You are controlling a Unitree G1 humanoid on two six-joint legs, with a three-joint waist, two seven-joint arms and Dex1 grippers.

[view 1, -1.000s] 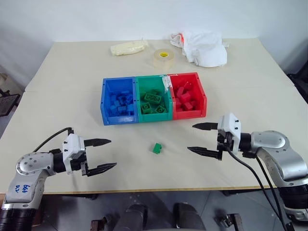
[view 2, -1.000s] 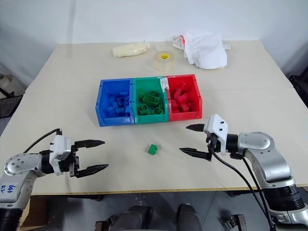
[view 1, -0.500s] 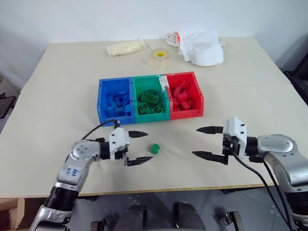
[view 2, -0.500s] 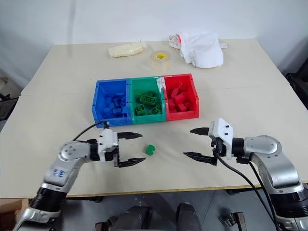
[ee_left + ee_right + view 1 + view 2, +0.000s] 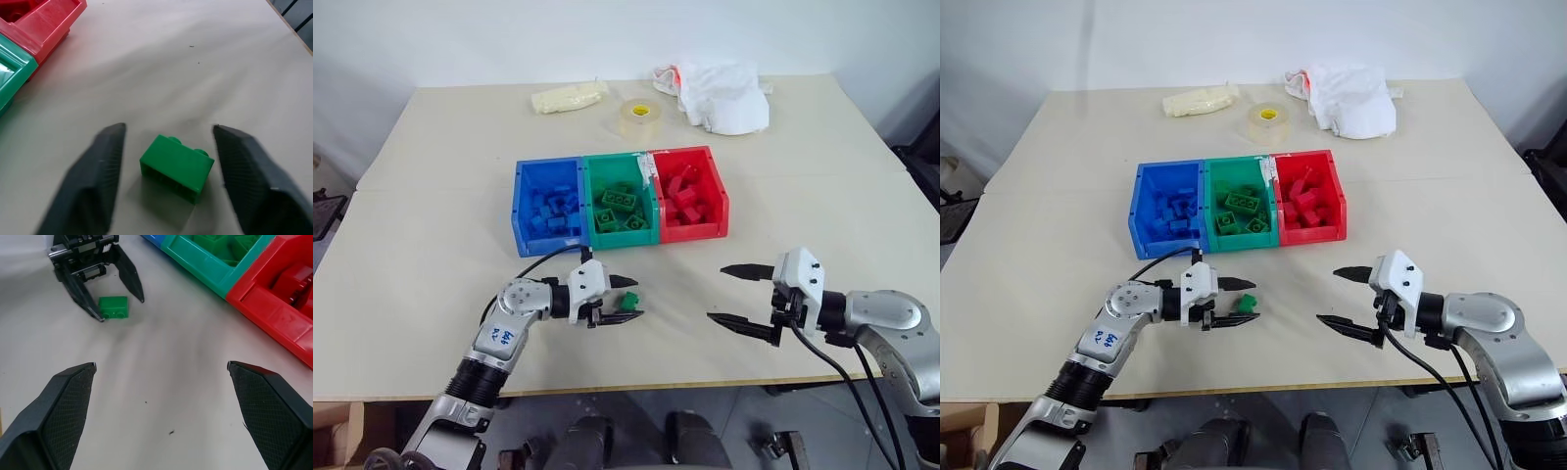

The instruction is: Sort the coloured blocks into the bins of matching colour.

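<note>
A small green block (image 5: 626,302) lies on the table in front of the bins. My left gripper (image 5: 637,300) reaches in from the left, one finger on each side of the block. In the left wrist view the fingers (image 5: 100,166) stand close beside the block (image 5: 177,165), with a narrow gap still visible on one side. My right gripper (image 5: 718,293) hovers open to the block's right, with nothing between its fingers. The blue bin (image 5: 548,243), green bin (image 5: 626,237) and red bin (image 5: 695,233) stand joined in a row, each holding blocks of its own colour.
A tape roll (image 5: 637,117), a crumpled white cloth (image 5: 724,96) and a pale yellowish packet (image 5: 570,96) lie at the back of the table. The table's front edge (image 5: 636,387) runs just below both grippers.
My left arm has swung right from the table's left side to the green block, and its fingers have narrowed around it. The right gripper has stayed open and almost still.
</note>
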